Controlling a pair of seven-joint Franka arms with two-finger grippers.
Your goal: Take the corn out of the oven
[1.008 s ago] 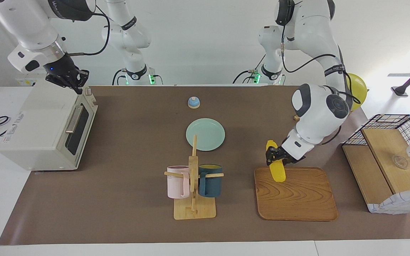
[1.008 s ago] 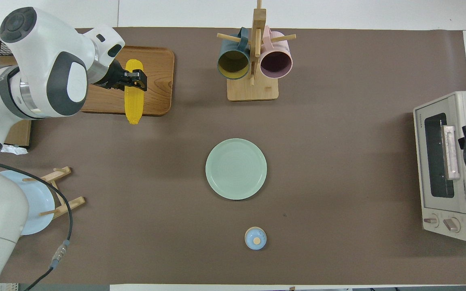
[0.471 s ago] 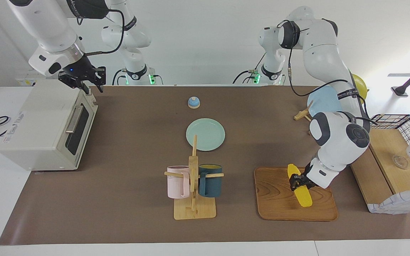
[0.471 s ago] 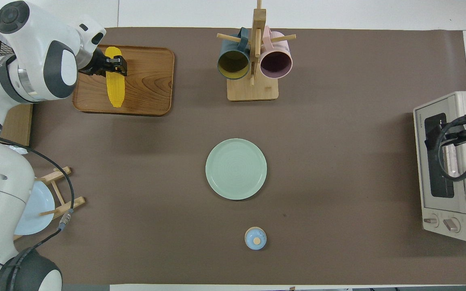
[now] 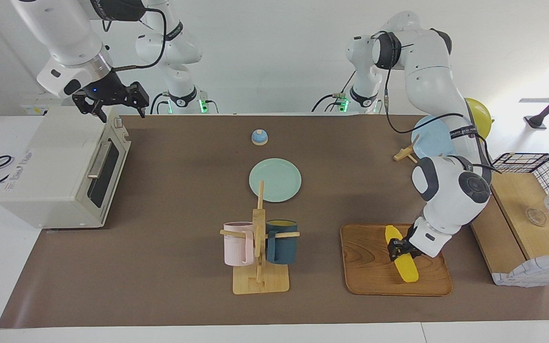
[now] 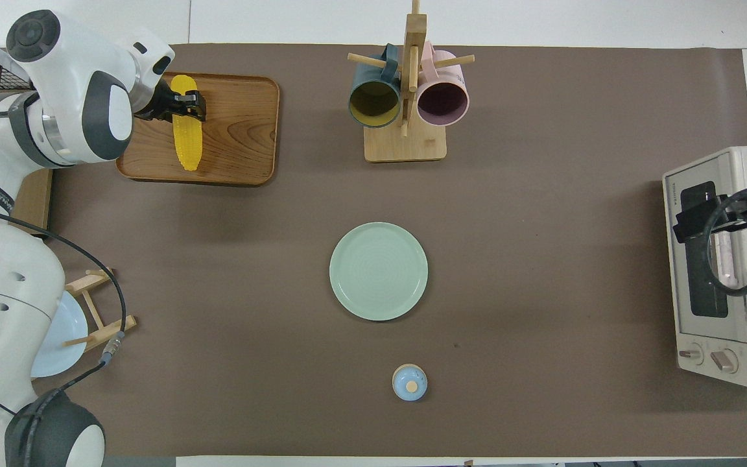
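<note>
The yellow corn (image 5: pixel 407 271) lies crosswise on the wooden tray (image 5: pixel 370 267) at the left arm's end of the table. My left gripper (image 5: pixel 398 249) is shut across the cob's middle, low on the tray; it also shows in the overhead view (image 6: pixel 189 107) on the corn (image 6: pixel 189 143). The cream-white oven (image 5: pixel 55 166) stands at the right arm's end, its dark glass door shut. My right gripper (image 5: pixel 118 110) hangs open and empty in the air over the oven's top edge by the door. In the overhead view it covers part of the oven (image 6: pixel 717 337).
A wooden mug rack (image 5: pixel 259 281) with a pink and a dark blue mug stands beside the tray. A pale green plate (image 5: pixel 275 179) and a small blue knobbed lid (image 5: pixel 259 137) lie mid-table. A plate rack with a light blue plate (image 5: pixel 434 136), a wooden box and a wire basket (image 5: pixel 532 164) stand beside the tray.
My left gripper has carried the corn from over the tray's nearer edge down onto the tray. My right gripper has risen from the oven's top corner and spread its fingers.
</note>
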